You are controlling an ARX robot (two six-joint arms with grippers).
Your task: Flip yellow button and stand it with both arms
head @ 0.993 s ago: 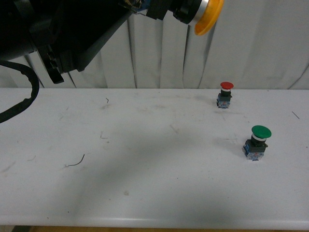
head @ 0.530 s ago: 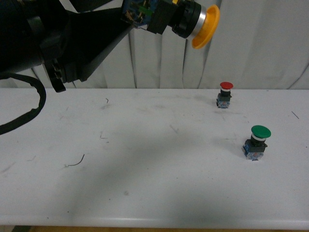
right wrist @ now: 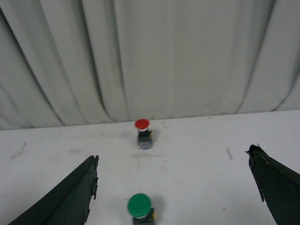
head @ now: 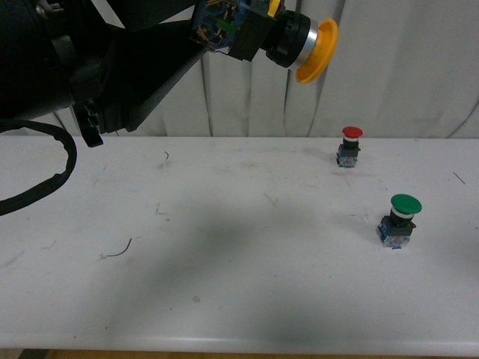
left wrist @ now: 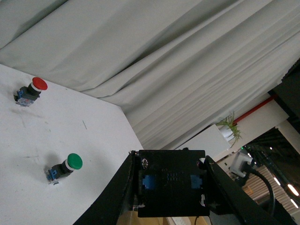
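High above the tabletop, at 12 o'clock, the left tool is clamped on the yellow button, cap aimed at 3 o'clock. The right tool gapes wide, empty. Risk: a misaligned second grip during the flip could let it slip, drop and topple the green button.

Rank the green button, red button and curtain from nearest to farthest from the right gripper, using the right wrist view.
1. Green button: just ahead of the right gripper.
2. Red button: farther back on the table.
3. Curtain: behind the table, farthest.
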